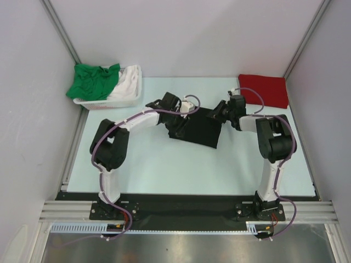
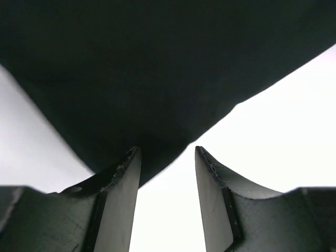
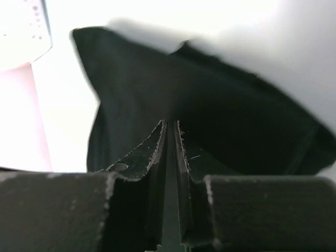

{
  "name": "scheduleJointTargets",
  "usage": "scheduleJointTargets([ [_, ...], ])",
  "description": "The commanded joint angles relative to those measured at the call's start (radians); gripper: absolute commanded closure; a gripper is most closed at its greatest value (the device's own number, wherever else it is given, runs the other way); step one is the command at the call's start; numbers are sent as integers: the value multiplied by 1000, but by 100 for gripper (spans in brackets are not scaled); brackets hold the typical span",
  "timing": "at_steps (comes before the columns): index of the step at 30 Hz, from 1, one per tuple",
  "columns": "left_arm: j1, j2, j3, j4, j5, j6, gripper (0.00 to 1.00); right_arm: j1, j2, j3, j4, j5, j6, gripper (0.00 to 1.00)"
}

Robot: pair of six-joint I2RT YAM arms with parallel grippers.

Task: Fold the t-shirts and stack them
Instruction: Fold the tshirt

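Note:
A black t-shirt lies partly folded in the middle of the table. My left gripper hovers at its front left corner. In the left wrist view this gripper is open, with the black cloth just ahead and nothing between the fingers. My right gripper is at the shirt's back right corner. Seen from the right wrist, it is shut to a thin slit on the black cloth. A folded red t-shirt rests at the back right. Green and white t-shirts sit bunched in the basket.
The white plastic basket stands at the back left corner of the light blue table, and part of it shows in the right wrist view. Grey walls close in the table on three sides.

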Motion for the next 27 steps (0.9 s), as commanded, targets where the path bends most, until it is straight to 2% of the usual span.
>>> scheduleJointTargets([
  [1, -2, 34, -28, 54, -19, -10, 50, -18, 72, 42, 187, -7, 85, 86],
  [8, -2, 80, -51, 59, -61, 8, 50, -83, 169, 7, 322, 50, 196, 88],
  [14, -2, 62, -69, 58, -26, 8, 50, -108, 207, 83, 229, 96, 130, 89],
  [19, 0, 1, -5, -16, 60, 60, 46, -114, 97, 105, 118, 148, 26, 86],
  [21, 17, -35, 56, -18, 85, 68, 43, -116, 49, 119, 32, 165, -40, 80],
  [23, 44, -41, 113, 30, 93, 42, 41, -116, -26, 119, -79, 207, -74, 68],
  [25, 86, -12, 150, 105, 44, -33, 40, -116, -105, 78, -141, 230, -94, 60],
  [26, 96, 10, 197, 123, 24, -59, 40, -111, -130, 53, -181, 234, -92, 49],
  [27, 112, 64, 226, 137, 5, -105, 40, -110, -158, 27, -195, 236, -89, 46],
])
